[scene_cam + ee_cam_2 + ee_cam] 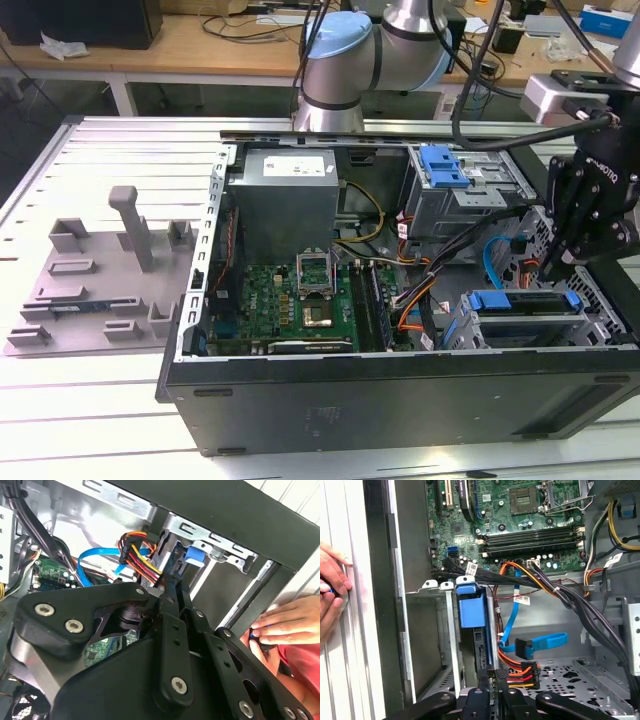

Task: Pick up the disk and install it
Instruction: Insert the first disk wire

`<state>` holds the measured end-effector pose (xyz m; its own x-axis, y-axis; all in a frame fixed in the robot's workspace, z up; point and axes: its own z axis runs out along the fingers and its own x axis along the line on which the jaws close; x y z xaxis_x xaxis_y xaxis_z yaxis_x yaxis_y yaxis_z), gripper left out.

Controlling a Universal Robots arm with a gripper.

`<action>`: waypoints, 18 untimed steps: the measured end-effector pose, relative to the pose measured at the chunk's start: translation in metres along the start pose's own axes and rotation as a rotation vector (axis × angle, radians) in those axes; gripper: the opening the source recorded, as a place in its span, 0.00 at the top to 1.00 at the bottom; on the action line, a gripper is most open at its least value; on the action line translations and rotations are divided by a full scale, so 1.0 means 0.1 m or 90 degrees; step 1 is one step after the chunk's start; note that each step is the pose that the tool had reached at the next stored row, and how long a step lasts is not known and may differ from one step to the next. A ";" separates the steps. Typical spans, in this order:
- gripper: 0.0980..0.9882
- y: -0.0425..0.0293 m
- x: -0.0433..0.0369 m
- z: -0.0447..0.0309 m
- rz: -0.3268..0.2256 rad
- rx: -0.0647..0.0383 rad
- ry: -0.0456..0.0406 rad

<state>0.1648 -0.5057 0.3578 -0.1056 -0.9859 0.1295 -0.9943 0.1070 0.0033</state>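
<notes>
The gripper (493, 686) has its fingers (479, 697) drawn close together, pinching the thin rear edge of the disk (471, 611), which stands on edge inside the drive cage (437, 586) of the open computer case (400, 400), a person's hand (331, 592) just outside.

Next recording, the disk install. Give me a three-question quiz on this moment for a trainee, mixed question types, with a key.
1. Short answer: where is the person's hand relative to the computer case?
2. True or false: the disk lies on the grey tray.
3. Multiple choice: the gripper is nearest to A) the tray, B) the disk, C) the hand.
Key: 1. Outside it, on the table beside its wall. 2. False; it is inside the case. 3. B.
</notes>
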 end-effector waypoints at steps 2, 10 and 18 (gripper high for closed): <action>0.93 -0.001 -0.001 0.000 -0.006 0.001 0.0005; 0.93 -0.013 0.012 0.009 -0.018 0.003 0.0015; 0.93 -0.015 0.034 0.014 -0.018 0.003 0.0015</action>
<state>0.1659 -0.5094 0.3568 -0.0768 -0.9883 0.1317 -0.9970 0.0779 0.0030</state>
